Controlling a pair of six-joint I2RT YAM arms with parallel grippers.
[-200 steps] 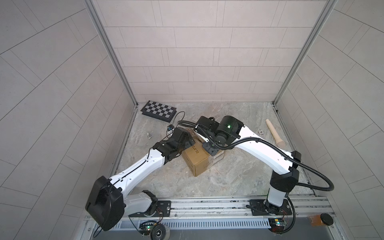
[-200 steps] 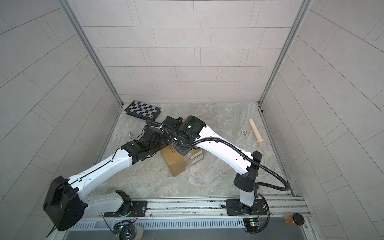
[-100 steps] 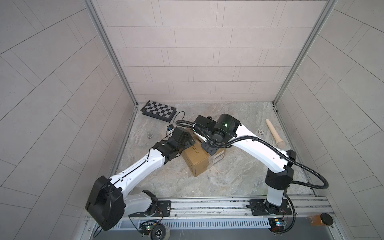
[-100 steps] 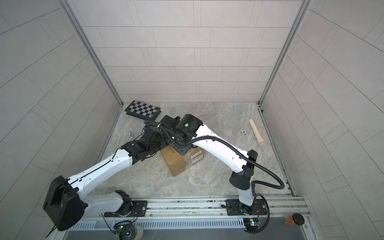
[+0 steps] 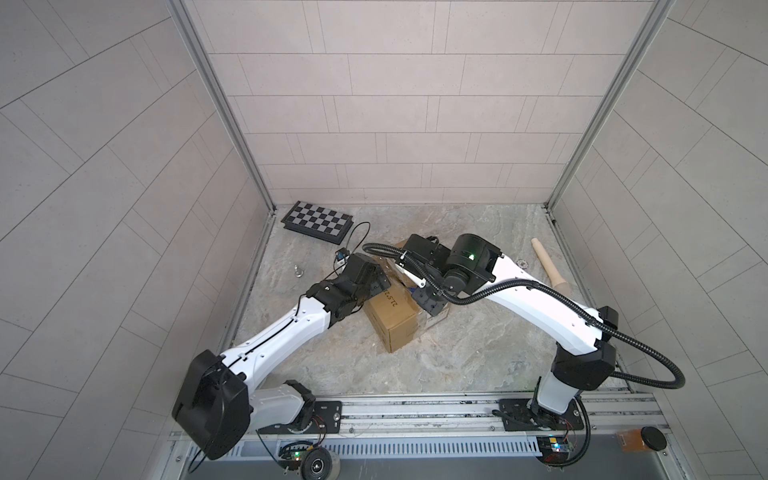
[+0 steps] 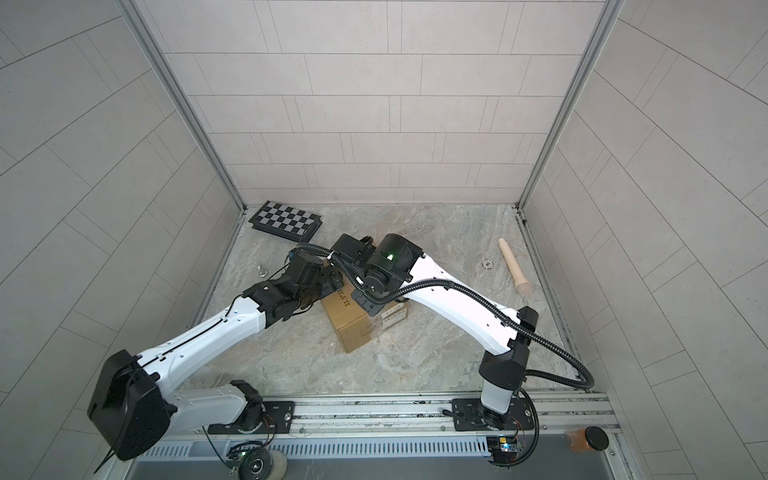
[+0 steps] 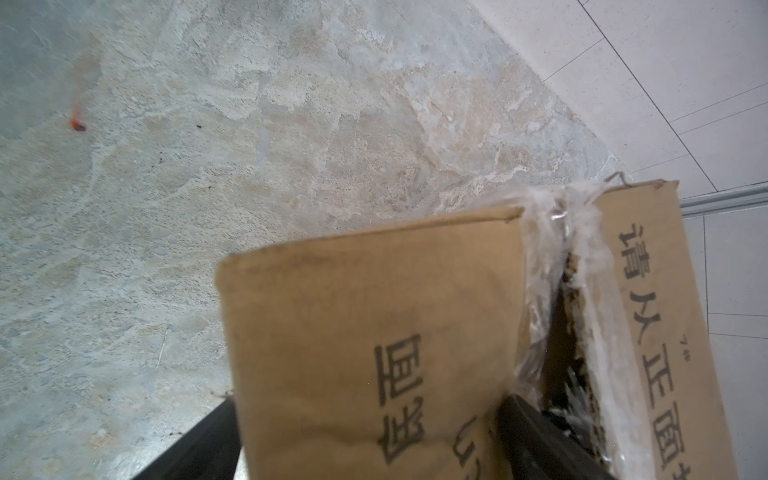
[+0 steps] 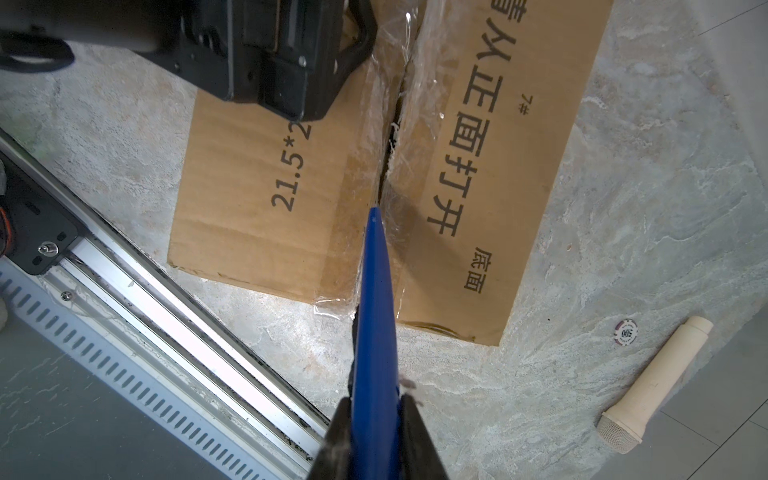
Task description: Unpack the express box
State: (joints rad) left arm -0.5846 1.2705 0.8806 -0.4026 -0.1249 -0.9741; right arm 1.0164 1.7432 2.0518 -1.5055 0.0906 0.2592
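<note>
The express box (image 8: 249, 174) carries black print on its top. The left flap reads "21.5*2", and the rest of that figure is hidden. Along the right flap runs "从正面打开", which the left wrist view shows starts with "请" (image 7: 633, 253). A small "7#" sits beside it towards the outer edge, and "底面" stands at the near end. To the right of the box, a poker chip (image 8: 625, 332) on the floor reads "500". A white label (image 6: 392, 316) on the box's side is too small to read.
</note>
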